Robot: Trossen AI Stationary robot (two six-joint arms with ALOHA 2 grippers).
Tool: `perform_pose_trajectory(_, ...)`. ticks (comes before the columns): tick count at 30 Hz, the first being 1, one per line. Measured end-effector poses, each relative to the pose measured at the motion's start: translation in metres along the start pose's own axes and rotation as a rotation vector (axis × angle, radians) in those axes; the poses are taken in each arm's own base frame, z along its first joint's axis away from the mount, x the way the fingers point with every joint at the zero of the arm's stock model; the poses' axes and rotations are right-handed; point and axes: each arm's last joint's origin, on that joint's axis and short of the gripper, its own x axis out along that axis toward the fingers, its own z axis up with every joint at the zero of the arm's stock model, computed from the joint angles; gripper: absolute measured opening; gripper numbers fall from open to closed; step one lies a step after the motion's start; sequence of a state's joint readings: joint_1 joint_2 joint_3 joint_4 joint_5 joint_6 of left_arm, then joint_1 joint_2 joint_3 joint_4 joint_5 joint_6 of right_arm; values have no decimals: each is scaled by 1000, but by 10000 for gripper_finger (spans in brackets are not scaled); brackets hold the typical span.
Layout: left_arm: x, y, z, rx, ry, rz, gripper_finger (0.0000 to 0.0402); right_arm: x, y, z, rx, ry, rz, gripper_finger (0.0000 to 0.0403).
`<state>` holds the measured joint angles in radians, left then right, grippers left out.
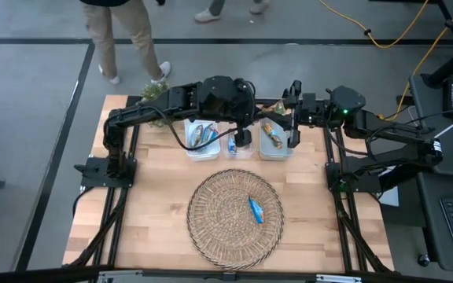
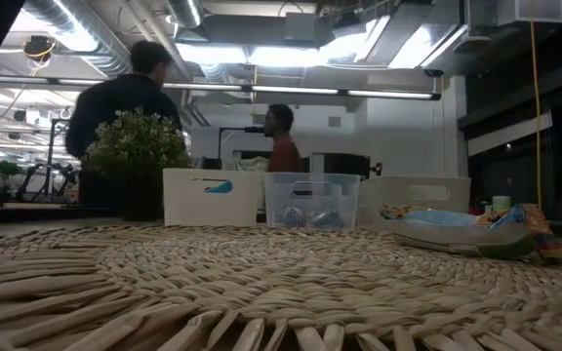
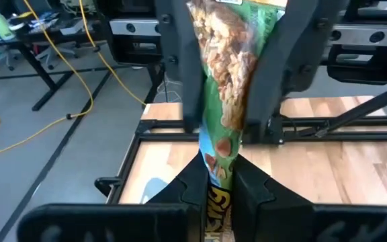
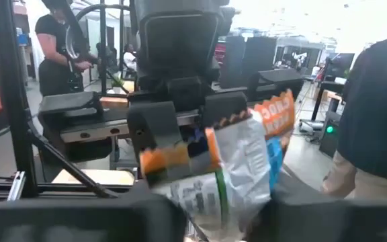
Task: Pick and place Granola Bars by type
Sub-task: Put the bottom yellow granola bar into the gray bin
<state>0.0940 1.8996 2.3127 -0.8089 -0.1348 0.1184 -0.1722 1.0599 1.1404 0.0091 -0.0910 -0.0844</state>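
One green granola bar hangs pinched in your left gripper; light, crinkly, slippery foil, so grip mid-wrapper. Right gripper: closing on the bar's other end.

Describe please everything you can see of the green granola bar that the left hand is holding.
The green granola bar is a slim bar in a shiny green foil wrapper printed with oat clusters and yellow lettering near one end. It lies lengthwise between the two dark fingers of the left hand, which is shut on it; the right hand's fingers are closing on its other end. From above, that hand hangs by the middle and right of three bins at the table's far edge, hiding the bar.
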Motion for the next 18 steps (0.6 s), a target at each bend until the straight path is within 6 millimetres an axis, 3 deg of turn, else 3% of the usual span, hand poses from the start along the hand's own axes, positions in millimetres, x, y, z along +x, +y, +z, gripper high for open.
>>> perform_pose_trajectory(3, -1, 0, 1, -1, -6, 0, 29, 0, 0, 0, -3, -2, 4, 41)
perform_pose_trajectory(12, 0, -2, 0, -2, 2, -40, 36, -1, 0, 0, -2, 3, 9, 37)
perform_pose_trajectory(18, -7, -1, -4, -53, 51, -57, 105, -9, 0, 8, -11, 15, 13, 29)
